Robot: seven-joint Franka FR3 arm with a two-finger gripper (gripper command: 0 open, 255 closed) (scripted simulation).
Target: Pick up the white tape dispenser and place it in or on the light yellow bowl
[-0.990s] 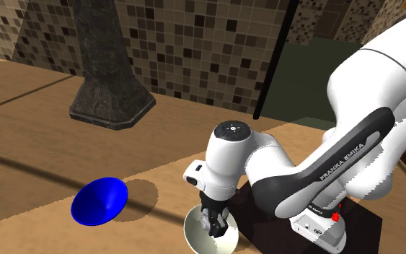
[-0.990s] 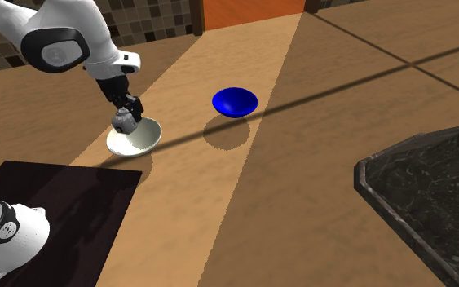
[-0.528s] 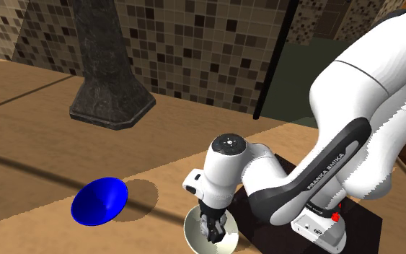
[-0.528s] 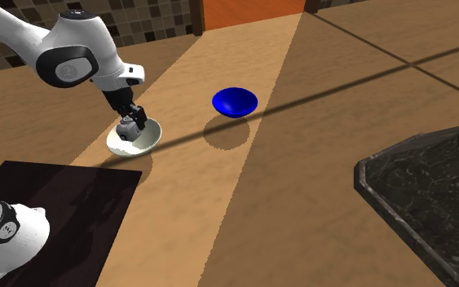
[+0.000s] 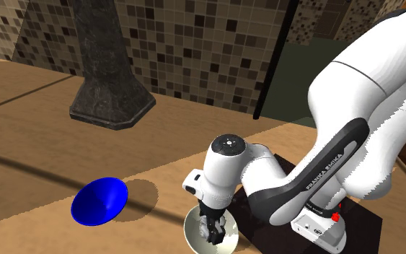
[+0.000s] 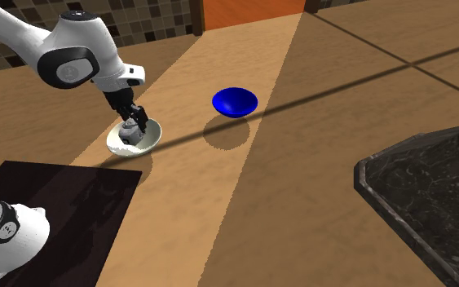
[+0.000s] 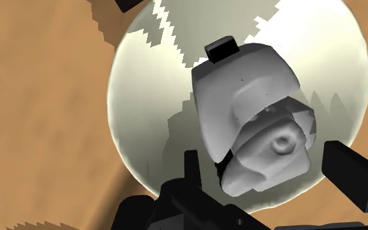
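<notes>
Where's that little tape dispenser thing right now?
In the second exterior view's left half, the grey-white tape dispenser lies inside the pale bowl, just under the open gripper, with the blue bowl off to its right.

White arm (image 5: 360, 86) with dark joints, black end effector (image 6: 133, 124).

The gripper (image 7: 264, 157) points down into a pale, off-white bowl (image 7: 143, 117). A light grey tape dispenser (image 7: 254, 111) lies inside the bowl on its inner surface. A small black tab (image 7: 221, 49) sits at the dispenser's end away from the gripper. The two black fingers (image 7: 355, 173) stand apart, one on each side of the dispenser, and a narrow gap appears to separate each from it. Jagged shadows (image 7: 169, 29) cross the bowl's interior. A brown wooden surface (image 7: 38, 117) surrounds the bowl.
</notes>
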